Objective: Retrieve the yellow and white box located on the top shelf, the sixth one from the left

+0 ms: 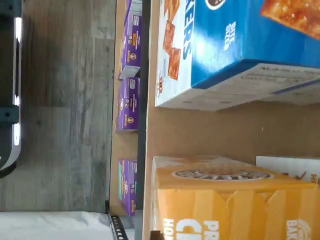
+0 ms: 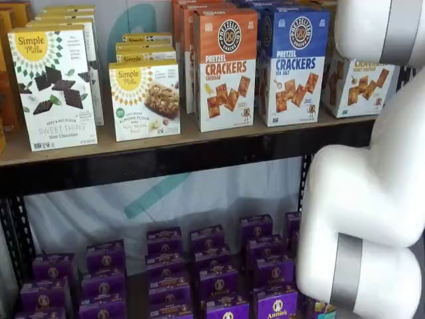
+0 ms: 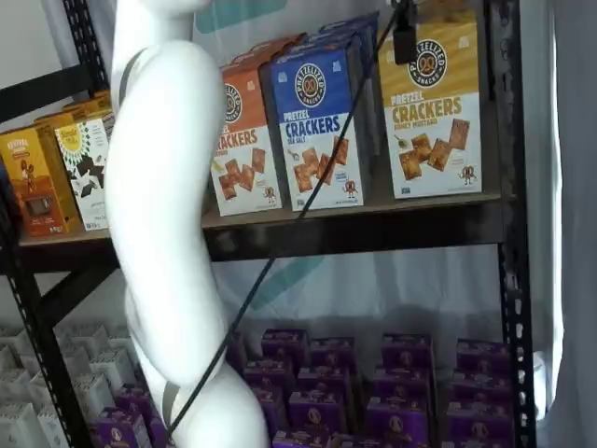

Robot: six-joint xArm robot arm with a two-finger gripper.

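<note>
While the yellow and white box (image 3: 431,107) stands unlifted at the right end of the top shelf (image 3: 373,229), the gripper (image 3: 405,35) hangs in front of it, jaw state indeterminable, retrieval outstanding.

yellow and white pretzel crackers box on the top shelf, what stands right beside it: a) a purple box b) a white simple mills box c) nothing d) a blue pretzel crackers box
D: in a shelf view the tall cardboard yellow and white box stands on the top shelf right next to the blue pretzel crackers box; the purple boxes sit on the level below.
</note>
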